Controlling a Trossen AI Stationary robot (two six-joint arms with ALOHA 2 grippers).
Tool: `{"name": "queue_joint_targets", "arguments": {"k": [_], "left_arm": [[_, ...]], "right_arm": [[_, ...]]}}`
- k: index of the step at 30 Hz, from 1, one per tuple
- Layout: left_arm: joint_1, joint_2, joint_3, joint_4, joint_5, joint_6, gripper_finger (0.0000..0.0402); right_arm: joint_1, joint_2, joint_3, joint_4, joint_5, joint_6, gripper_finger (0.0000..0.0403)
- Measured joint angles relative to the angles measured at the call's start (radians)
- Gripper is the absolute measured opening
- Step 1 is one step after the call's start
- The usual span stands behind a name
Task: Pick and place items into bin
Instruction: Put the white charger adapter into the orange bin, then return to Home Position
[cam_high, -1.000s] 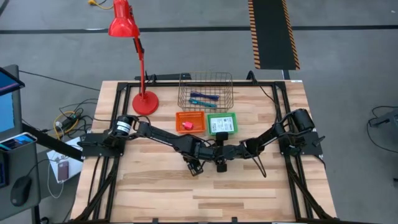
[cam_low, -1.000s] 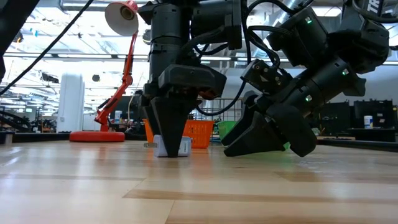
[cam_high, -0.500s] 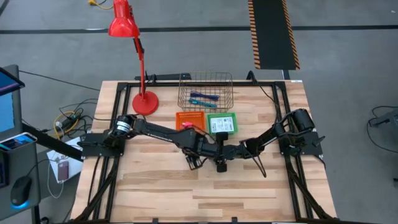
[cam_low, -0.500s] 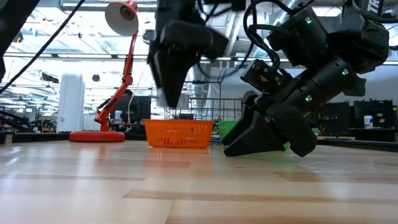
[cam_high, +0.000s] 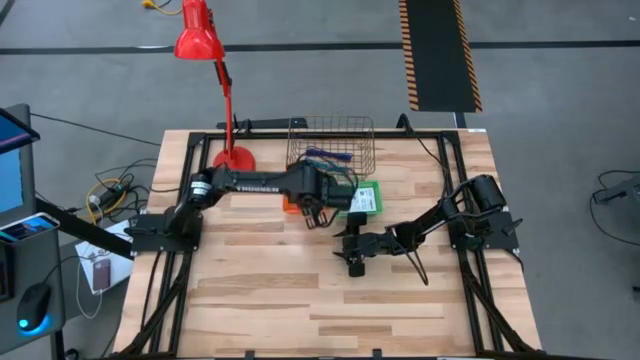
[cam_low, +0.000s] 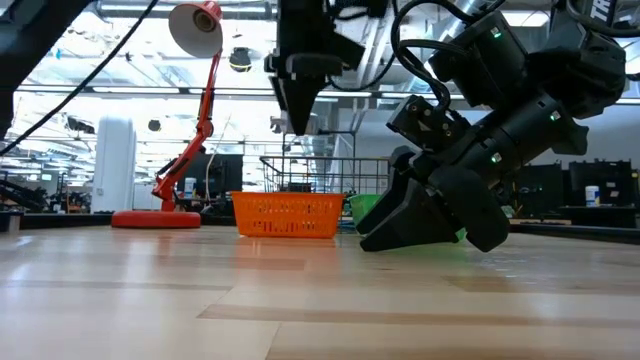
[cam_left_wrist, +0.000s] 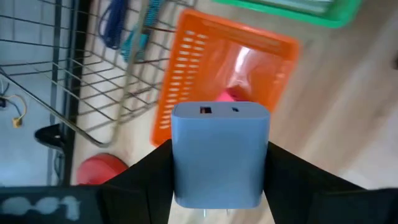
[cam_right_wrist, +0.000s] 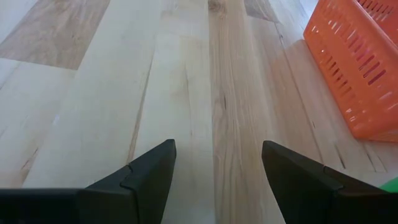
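My left gripper (cam_high: 318, 212) (cam_low: 298, 112) (cam_left_wrist: 219, 152) is shut on a pale blue block (cam_left_wrist: 219, 155) with two small ports in its end face, high above the orange bin (cam_left_wrist: 230, 62). A pink block (cam_left_wrist: 229, 95) lies in that bin. Blue and teal bundled cords lie in the wire basket (cam_high: 330, 143). A white card pack (cam_high: 357, 204) sits in the green bin (cam_high: 372, 196). My right gripper (cam_high: 355, 264) (cam_right_wrist: 214, 165) is open, low over bare wood near the table's middle. No black marker shows. My left gripper pinches the pale blue block by its two opposite flat sides (cam_left_wrist: 177, 165), one finger (cam_left_wrist: 146, 174) on each. The fingers point down from above. The block is lifted clear and hangs between the fingers over the near rim of the orange bin (cam_left_wrist: 186, 93).
A red desk lamp stands with its base (cam_high: 233, 163) at the far left, beside the wire basket. The three containers crowd the far middle of the table. Bare wood (cam_high: 300, 300) lies along the near half. Black frame rails (cam_high: 455, 150) run along the table's sides.
My left gripper has risen from the table's middle with the pale blue block, which had been standing on the wood, and has swung toward the far edge to above the orange bin. The block is now lifted clear. The right arm has kept still.
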Motion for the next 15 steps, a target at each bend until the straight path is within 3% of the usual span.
{"name": "queue_joint_targets", "arguments": {"k": [7, 15], "left_arm": [[0.075, 0.0, 0.0, 0.018, -0.001, 0.082, 0.0183], [0.09, 0.0, 0.0, 0.071, 0.003, 0.111, 0.0228]], "right_arm": [[0.0, 0.0, 0.0, 0.0, 0.0, 0.001, 0.024], [0.0, 0.0, 0.0, 0.0, 0.0, 0.018, 0.024]]}}
